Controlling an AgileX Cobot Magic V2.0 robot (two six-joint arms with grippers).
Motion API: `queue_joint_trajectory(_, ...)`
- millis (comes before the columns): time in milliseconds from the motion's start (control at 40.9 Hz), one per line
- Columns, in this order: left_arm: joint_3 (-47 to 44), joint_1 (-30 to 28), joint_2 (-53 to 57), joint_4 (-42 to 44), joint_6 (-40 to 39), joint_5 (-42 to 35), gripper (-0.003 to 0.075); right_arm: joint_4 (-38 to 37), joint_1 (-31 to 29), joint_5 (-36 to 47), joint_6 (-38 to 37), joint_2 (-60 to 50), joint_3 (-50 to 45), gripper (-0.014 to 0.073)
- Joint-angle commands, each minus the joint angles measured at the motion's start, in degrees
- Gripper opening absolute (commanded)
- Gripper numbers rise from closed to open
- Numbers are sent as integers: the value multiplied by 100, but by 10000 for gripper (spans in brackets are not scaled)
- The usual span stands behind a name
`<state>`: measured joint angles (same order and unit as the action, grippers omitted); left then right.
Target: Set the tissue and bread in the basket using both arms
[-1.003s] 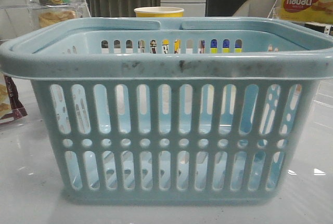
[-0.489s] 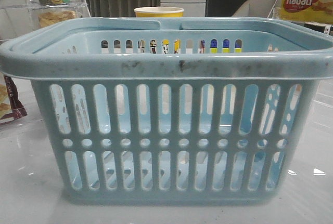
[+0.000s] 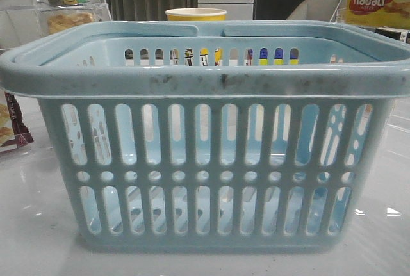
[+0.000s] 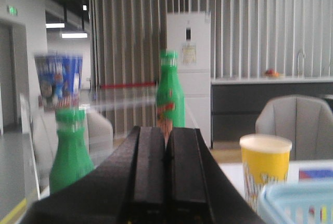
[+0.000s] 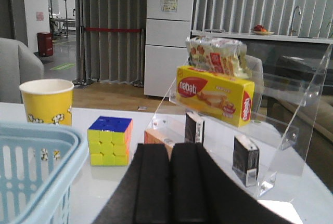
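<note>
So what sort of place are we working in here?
Probably an office pantry or demo lounge: a white fridge, a counter with a sink tap, grey armchairs, and snacks on a clear display stand.

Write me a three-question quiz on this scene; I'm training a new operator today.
1. True or false: the left tool is shut with nothing between its fingers.
2. What stands just behind the basket in the front view? A) yellow paper cup B) red kettle C) black shoe
3. Fill in: the yellow wafer box rests on a clear plastic ____.

Key: 1 true. 2 A, the cup. 3 stand.
</note>
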<state>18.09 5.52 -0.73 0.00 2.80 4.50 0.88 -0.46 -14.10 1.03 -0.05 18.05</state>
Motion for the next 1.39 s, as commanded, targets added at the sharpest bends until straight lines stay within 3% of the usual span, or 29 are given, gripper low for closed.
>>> queue_joint_trajectory(0,897,0,-429,-35,-39,228,93,27,-27,-58,23,364,771,59)
queue_joint_trajectory(245,2230,0,-1598,-35,-39,1667,93,27,-27,-1205,23,1508,1980,59)
queue_joint_trajectory(563,2279,0,-2597,-35,-39,3037,93,27,-27,-2261,23,2717,2087,59)
queue_joint_trajectory(954,2204,0,-3118,-45,-39,3405,94,27,-27,-2592,23,3542,2080,65)
queue_joint_trajectory(1076,2204,0,-3134,-35,-39,3391,167,27,-27,-2460,23,3576,2080,205)
queue_joint_trajectory(1223,2204,0,-3134,-35,-39,3344,426,27,-27,-2267,23,3576,2080,486)
queue_joint_trajectory(1272,2204,0,-3134,-35,-39,3294,501,27,-27,-2232,23,3594,2080,545)
queue_joint_trajectory(1370,2204,0,-3134,-35,-39,3269,524,27,-27,-2166,23,3693,2108,575)
